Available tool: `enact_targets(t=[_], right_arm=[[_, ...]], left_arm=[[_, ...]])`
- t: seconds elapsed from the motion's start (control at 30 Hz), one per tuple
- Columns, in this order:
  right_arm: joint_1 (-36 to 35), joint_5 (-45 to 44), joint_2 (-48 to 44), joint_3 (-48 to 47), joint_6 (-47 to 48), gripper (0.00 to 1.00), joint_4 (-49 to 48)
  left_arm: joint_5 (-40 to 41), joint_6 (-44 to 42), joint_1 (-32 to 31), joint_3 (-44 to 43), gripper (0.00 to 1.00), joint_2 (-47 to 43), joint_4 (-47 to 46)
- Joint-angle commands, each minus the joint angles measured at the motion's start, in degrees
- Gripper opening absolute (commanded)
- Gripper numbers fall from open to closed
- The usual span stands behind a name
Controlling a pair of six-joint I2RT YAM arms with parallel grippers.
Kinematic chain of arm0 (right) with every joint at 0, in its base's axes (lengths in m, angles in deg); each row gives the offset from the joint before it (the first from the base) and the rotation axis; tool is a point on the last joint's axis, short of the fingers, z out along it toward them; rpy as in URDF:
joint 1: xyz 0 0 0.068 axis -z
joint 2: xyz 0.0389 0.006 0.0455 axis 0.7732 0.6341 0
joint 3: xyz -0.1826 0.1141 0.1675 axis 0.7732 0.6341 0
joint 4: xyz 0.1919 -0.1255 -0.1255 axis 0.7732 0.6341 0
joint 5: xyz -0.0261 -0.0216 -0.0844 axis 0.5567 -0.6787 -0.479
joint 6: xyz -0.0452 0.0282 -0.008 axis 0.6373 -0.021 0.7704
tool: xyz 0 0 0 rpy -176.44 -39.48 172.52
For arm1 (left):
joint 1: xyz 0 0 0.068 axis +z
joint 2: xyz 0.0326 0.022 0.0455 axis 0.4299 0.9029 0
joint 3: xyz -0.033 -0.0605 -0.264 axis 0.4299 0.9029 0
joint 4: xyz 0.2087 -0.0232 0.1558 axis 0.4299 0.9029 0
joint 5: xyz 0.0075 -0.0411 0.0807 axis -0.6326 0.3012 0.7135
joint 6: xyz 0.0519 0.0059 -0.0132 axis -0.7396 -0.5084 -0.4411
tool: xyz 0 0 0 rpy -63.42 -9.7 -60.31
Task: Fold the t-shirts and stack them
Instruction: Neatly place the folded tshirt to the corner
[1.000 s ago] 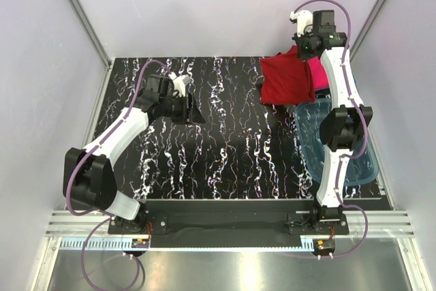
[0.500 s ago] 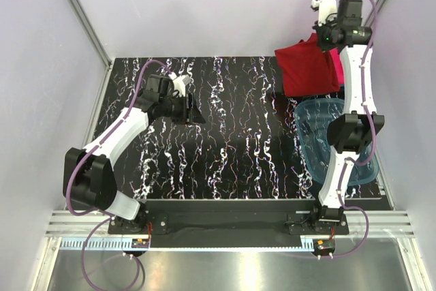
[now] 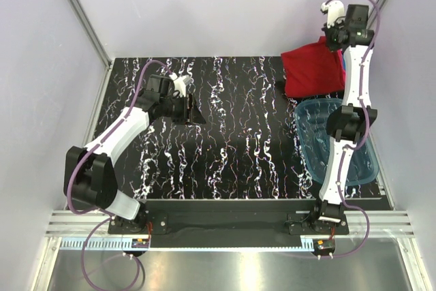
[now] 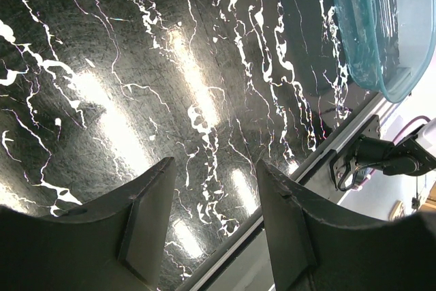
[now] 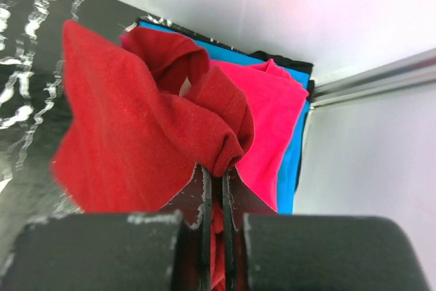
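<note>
1. The left gripper (image 4: 214, 192) hangs over the bare tabletop (image 3: 231, 134), in its left half and towards the far edge. Its jaws are spread with nothing between them. It has no part in this step.
2. The tub (image 3: 315, 142) sits along the right edge, near half, and looks empty.
3. The red tee (image 3: 310, 69) hangs over the far right corner, just beyond the tub. It is roughly a folded rectangle, but bunched where it is held.
4. The right gripper (image 5: 216, 176) is raised above that corner, jaws pressed together on a pinch of the red tee's upper edge.
5. Under and behind the red tee, the pink tee (image 5: 269, 110) lies folded on the blue tee (image 5: 289, 165), tight in the far right corner. Whether the red cloth touches them I cannot tell.
6. Step in hand, as I judge it: stacking. The red tee is being carried to the top of the pile.
7. The next move calls for lowering the tee so its free edge lands first on the pink one. It should then be laid down square over the pile, and the jaws opened only once the cloth rests flat.
8. The bunch at the grip may leave a lump or undo the fold, so a smoothing pass could be needed.
</note>
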Motion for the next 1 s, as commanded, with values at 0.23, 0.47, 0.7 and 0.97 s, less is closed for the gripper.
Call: enact_targets(t=[0.23,0.47,0.7,0.97], right_arm=[[2.5,0.1,5.3,-2.0,2.1,0.0,-17.1],[2.5,-3.0,3.1,-0.2,5.5,0.0,-18.0],[2.6,-3.2,6.7,-1.7,7.3,0.0,-20.9],[2.5,-2.2,4.7,0.9,6.3,0.0,-24.6]], left_arm=[[-1.8,0.1,-0.1,0.2,0.56,1.8,-1.8],[-2.5,0.3,-0.1,0.0,0.56,2.6,-1.8],[-3.4,0.2,0.0,-0.2,0.56,3.8,-1.8],[-4.4,0.4,0.2,-0.5,0.56,6.3,-1.7]])
